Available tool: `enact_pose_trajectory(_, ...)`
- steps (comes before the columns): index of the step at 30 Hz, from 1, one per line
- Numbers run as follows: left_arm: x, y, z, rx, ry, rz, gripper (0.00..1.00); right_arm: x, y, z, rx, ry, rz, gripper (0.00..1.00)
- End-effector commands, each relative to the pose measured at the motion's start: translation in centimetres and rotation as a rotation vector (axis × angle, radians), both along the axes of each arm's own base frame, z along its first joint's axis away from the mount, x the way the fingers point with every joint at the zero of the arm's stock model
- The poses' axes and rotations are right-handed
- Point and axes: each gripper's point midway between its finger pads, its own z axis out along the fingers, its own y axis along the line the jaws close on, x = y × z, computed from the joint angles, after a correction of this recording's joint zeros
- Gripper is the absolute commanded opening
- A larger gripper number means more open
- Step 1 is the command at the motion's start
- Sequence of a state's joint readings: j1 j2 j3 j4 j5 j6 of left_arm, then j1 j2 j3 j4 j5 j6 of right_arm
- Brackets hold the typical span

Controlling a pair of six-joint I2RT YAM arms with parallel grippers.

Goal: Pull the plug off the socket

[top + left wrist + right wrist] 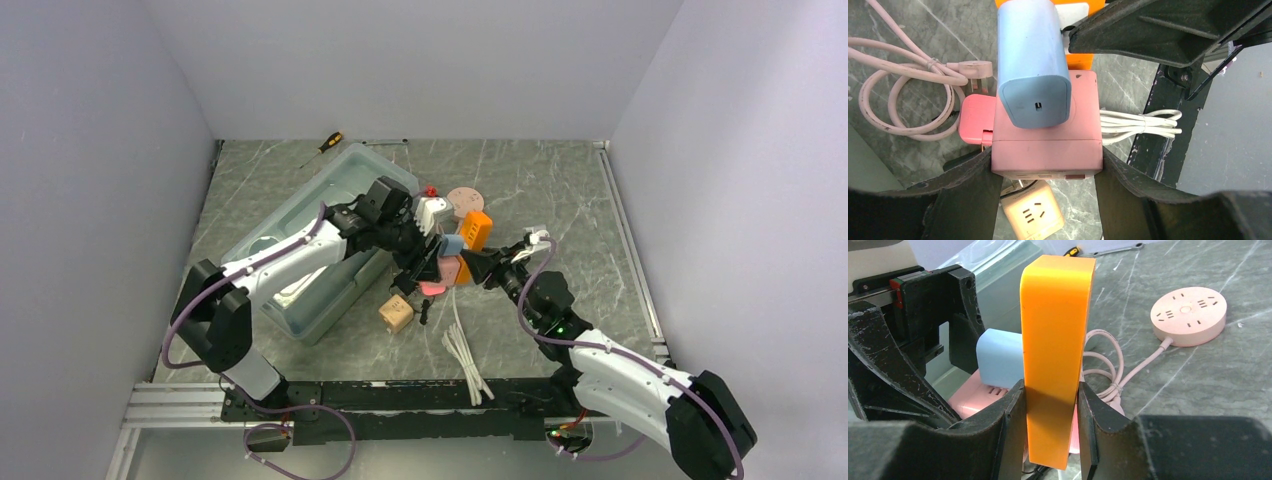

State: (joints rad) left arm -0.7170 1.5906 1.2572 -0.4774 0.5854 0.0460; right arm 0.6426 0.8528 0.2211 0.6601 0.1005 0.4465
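Note:
A pink cube socket is held off the table, and my left gripper is shut on its two sides. A blue plug sits in its top face and a small pink plug lies on the table below. An orange plug stands against the socket's far side, and my right gripper is shut on it. Its pins are hidden. In the top view the socket and the orange plug lie between my left gripper and my right gripper.
A beige cube socket lies under the held one. A white cable bundle lies near the front rail. A clear bin sits under the left arm. A round pink power strip and its cord lie behind, with a screwdriver at the back.

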Motion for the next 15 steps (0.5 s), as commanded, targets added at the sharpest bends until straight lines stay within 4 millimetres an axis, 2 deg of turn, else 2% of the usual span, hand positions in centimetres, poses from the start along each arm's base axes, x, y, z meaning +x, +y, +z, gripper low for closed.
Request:
enact_pose_trajectory(1,-2.4,0.7,3.2,-0.063,-0.037,-0.110,0.00,0.7,-1.0,3.3,0.053,-0.115,-0.030,0.00)
enact_pose_trajectory(3,-1.6,0.9,2.9,-0.038,-0.052,-0.067,0.00,0.9,-1.3,3.3,0.045,-0.116,-0.048,0.00)
enact_pose_trajectory(8,2.2,2.7,0.6,0.104,-0.087,0.180,0.00,2.0,-3.0,2.4,0.019,-0.061,-0.164,0.00)
enact_pose_trajectory(11,3.2,3.3,-0.5,0.148,-0.063,0.286,0.00,2.5,-3.8,1.9,0.005,-0.035,-0.228,0.00)
enact_pose_trajectory(15,3.3,3.1,-1.5,0.152,-0.026,0.321,0.00,2.9,-4.0,1.2,-0.040,-0.004,-0.279,0.00)
